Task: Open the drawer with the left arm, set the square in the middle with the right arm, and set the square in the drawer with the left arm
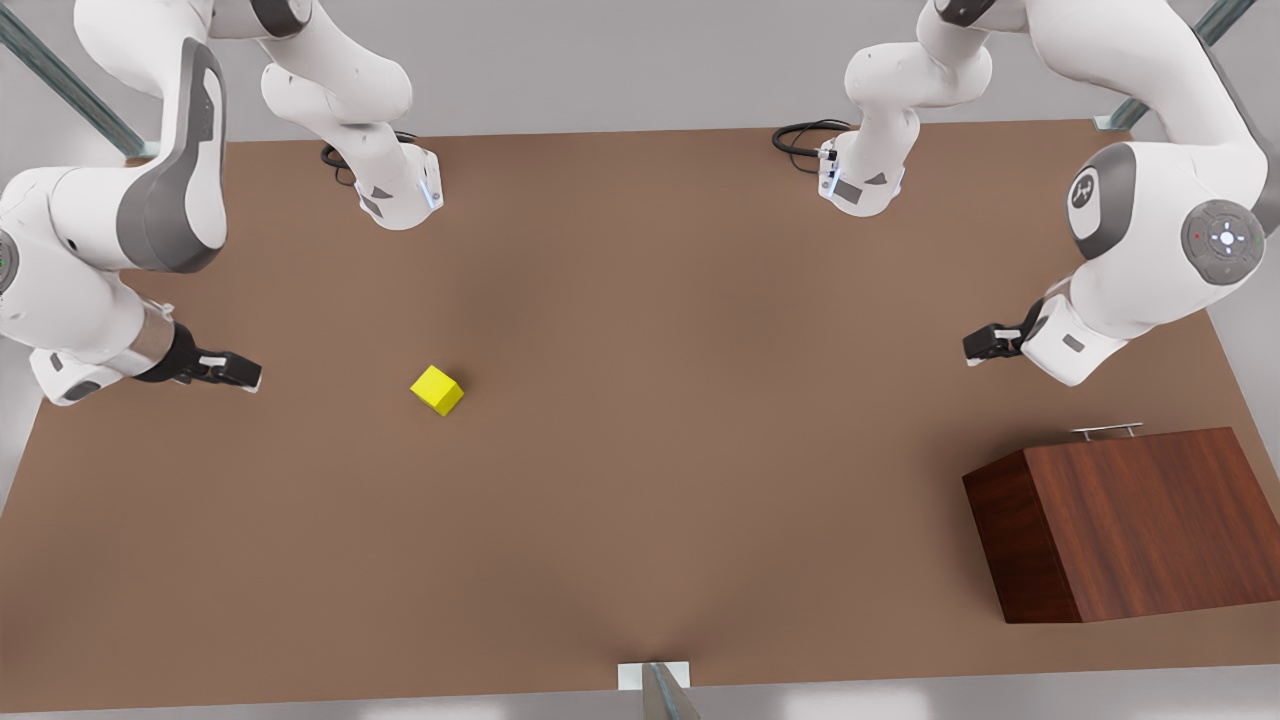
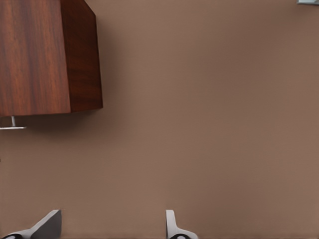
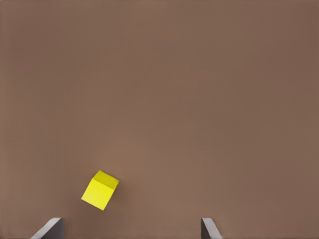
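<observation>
My left hand (image 1: 975, 347) hangs above the surface (image 1: 640, 300) on the front view's right, a little way behind the wooden cabinet (image 1: 1120, 525). Its two fingers stand wide apart and hold nothing; in the left wrist view I see both fingertips (image 2: 47, 224) and the bare brown surface between them. The cabinet stands near the front view's right edge, turned at a slight angle. The drawer is closed into the cabinet, so I can see only its slim silver handle (image 1: 1107, 431), which sticks out at the far side of the cabinet, towards my left hand. The hand is near this handle but does not touch it. In the left wrist view the handle (image 2: 11, 125) shows just below the cabinet's (image 2: 35, 55) edge.

My right hand (image 1: 232, 372) is on the front view's left, well above the surface. Its fingers are also spread open and empty, as the right wrist view shows with one fingertip (image 3: 50, 228) at each side. The square (image 1: 437, 389), a small yellow cube, lies on the surface to the front view's left of the middle, between my right hand and the centre. It is turned a little and is apart from the hand. In the right wrist view the square (image 3: 99, 190) sits just ahead of the fingers, nearer to one of them.
</observation>
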You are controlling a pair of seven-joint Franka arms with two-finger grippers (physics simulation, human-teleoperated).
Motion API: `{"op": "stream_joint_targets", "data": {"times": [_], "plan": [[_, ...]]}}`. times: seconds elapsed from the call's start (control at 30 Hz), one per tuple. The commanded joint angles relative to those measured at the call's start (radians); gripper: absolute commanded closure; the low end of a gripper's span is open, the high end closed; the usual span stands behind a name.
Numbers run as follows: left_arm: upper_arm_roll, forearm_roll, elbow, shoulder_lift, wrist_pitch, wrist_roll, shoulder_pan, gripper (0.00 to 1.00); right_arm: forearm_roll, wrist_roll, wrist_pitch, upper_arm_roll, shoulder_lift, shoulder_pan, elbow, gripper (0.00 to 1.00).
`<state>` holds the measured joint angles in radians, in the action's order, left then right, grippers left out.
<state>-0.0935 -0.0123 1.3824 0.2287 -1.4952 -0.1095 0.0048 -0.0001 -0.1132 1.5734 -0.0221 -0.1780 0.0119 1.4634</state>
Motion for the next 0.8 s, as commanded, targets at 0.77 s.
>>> {"op": "stream_joint_targets", "data": {"times": [0.77], "plan": [[0.399, 0.034, 0.781, -0.035, -1.122, -0.924, 0.121, 0.00, -0.044, -0.119, 0.238, 0.168, -0.149, -0.417, 0.163, 0.00]]}}
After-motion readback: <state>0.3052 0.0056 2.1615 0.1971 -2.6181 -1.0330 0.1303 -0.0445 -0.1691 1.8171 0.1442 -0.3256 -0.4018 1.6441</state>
